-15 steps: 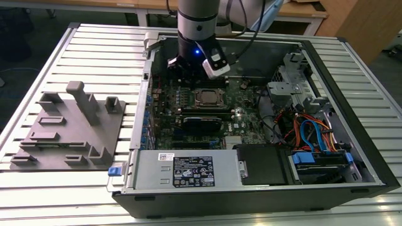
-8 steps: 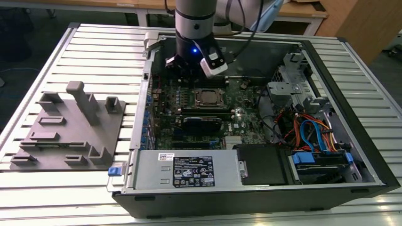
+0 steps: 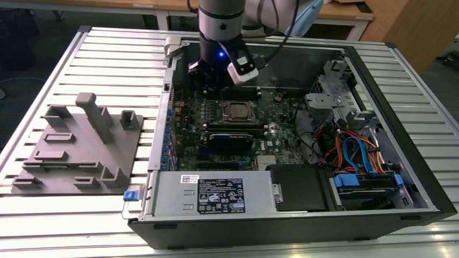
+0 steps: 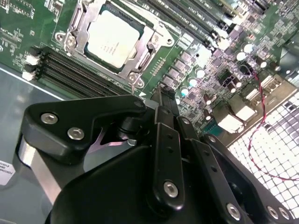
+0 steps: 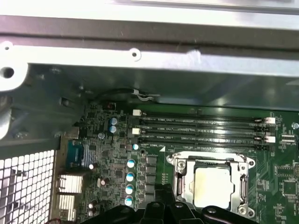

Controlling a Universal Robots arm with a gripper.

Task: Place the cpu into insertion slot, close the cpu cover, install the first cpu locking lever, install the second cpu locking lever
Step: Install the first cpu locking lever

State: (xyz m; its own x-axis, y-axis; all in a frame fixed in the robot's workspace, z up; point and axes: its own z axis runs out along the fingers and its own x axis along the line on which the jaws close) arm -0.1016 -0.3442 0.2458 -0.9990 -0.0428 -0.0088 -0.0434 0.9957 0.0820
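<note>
Cpu (image 4: 114, 39) seated, cpu cover (image 4: 141, 59) down over it. End effector (image 4: 161, 95) closed, empty, hovering near cover. Judged: locking step in hand; calls for fine alignment.

1. In the exterior view, light is coming from overhead and glaring off the slatted metal tabletop (image 3: 64, 226), which is washing out to near white along its lower edge.
2. The inside of the computer case (image 3: 400, 123) is sitting in shade, with its far wall going almost black. A small blue lamp (image 3: 219, 54) is glowing on the arm (image 3: 219, 21).
3. In the second wrist view, the perforated grille (image 4: 275, 149) is blowing out to white, while the cpu (image 4: 114, 37) is catching a soft sheen.
4. The gripper (image 4: 161, 95) is looming dark and close there, possibly slightly out of focus.
5. In the first wrist view, the steel wall (image 5: 187, 70) is reflecting pale light, and the circuit board (image 5: 107, 158) is being lit evenly.
</note>
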